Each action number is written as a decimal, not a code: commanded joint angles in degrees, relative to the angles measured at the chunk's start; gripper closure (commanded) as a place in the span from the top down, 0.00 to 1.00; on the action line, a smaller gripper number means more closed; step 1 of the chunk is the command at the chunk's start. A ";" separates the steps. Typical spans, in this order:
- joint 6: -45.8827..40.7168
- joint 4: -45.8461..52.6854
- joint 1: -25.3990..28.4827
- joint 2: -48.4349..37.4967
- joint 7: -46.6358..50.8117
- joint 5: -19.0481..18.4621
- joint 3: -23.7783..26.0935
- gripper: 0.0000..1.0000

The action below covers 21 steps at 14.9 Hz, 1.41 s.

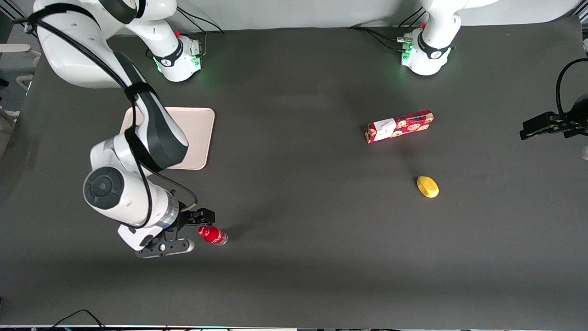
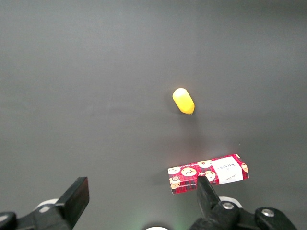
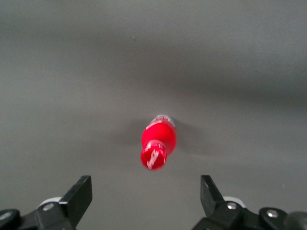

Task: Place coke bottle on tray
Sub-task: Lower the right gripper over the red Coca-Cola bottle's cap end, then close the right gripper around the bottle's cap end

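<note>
The coke bottle (image 1: 212, 235), small and red with a red cap, stands on the dark table, nearer to the front camera than the tray. In the right wrist view I look down on its cap and body (image 3: 158, 141). My right gripper (image 1: 201, 227) hovers well above and beside it, open and empty, and its two black fingers stand wide apart with the bottle ahead of the gap (image 3: 146, 187), not touching. The beige tray (image 1: 198, 133) lies flat farther from the front camera, partly covered by my arm.
A red cookie box (image 1: 399, 126) and a yellow fruit (image 1: 427, 186) lie toward the parked arm's end of the table. Both also show in the left wrist view: the box (image 2: 208, 174) and the fruit (image 2: 183, 101).
</note>
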 commanded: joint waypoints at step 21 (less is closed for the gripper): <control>3.76 0.00 0.52 6.51 4.23 -4.54 0.43 0.00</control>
